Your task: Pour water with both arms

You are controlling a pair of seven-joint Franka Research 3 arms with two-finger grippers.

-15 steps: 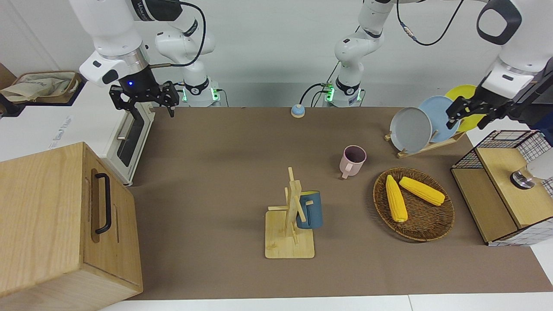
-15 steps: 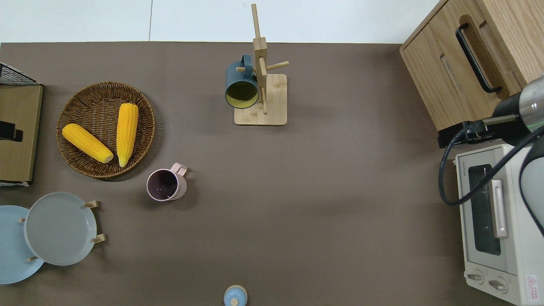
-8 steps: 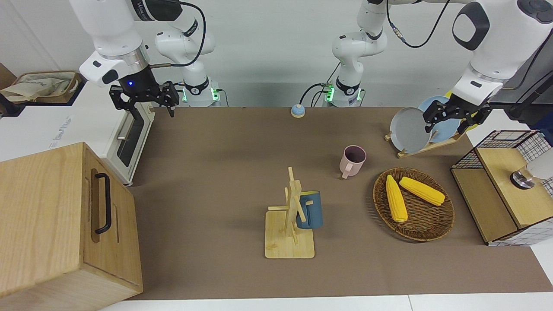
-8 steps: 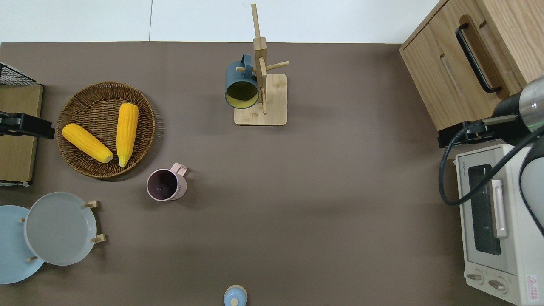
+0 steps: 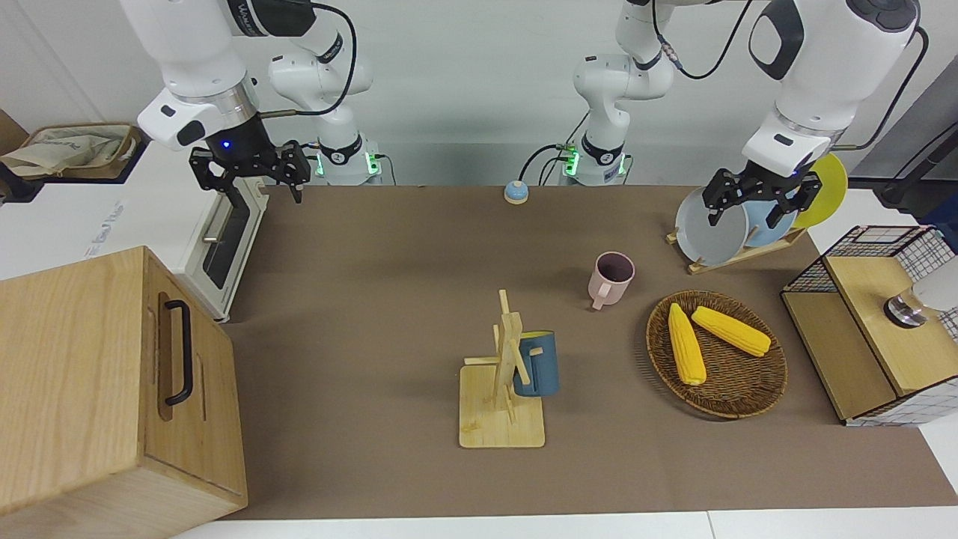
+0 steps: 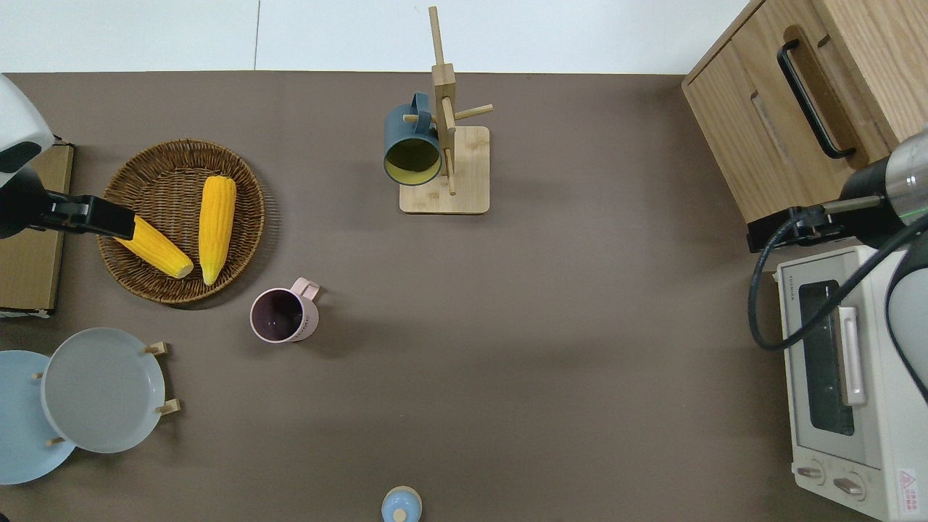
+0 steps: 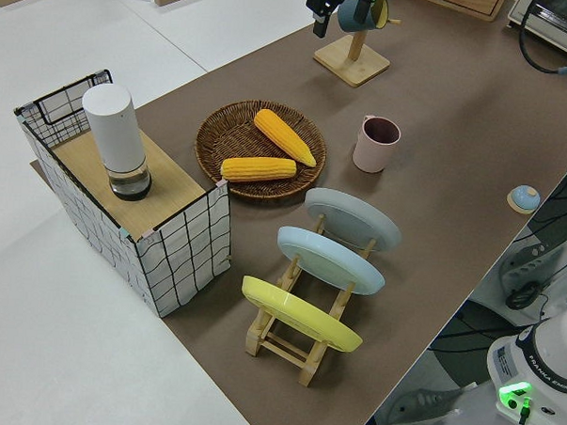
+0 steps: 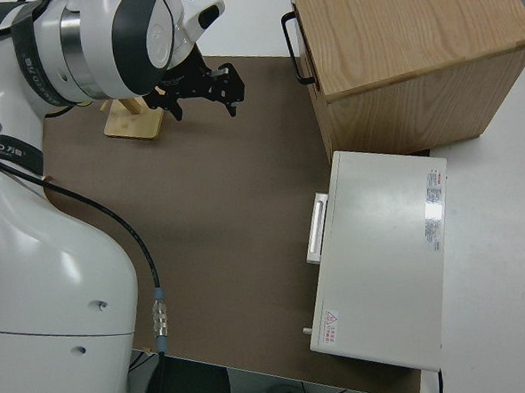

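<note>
Plainly nothing is gripped yet, so the risks lie in the approach. The left gripper hangs empty with its fingers spread, and the overhead view puts it over the rim of the wicker basket at the left arm's end of the table, covering the tip of one of the two corn cobs. If it drops from there it would likely land on the corn or the basket rim and shove them across the mat. A low sweep toward the robots could clip the upright plates in their stand. The pink mug, which I judge to be one vessel for the pour, stands upright on the mat, apart from the basket and nearer to the robots than it, toward the middle of the table and well clear of the gripper. The blue mug hangs from a peg of the wooden rack, farther from the robots than the pink one. A white cylinder stands on the wooden top of the wire crate at the left arm's end. Whether any of these holds water cannot be told. A pinch taken high on the pink mug's rim could tip it, and an off-centre grip could let it swing and spill. The right gripper is parked, its fingers apart and empty.
</note>
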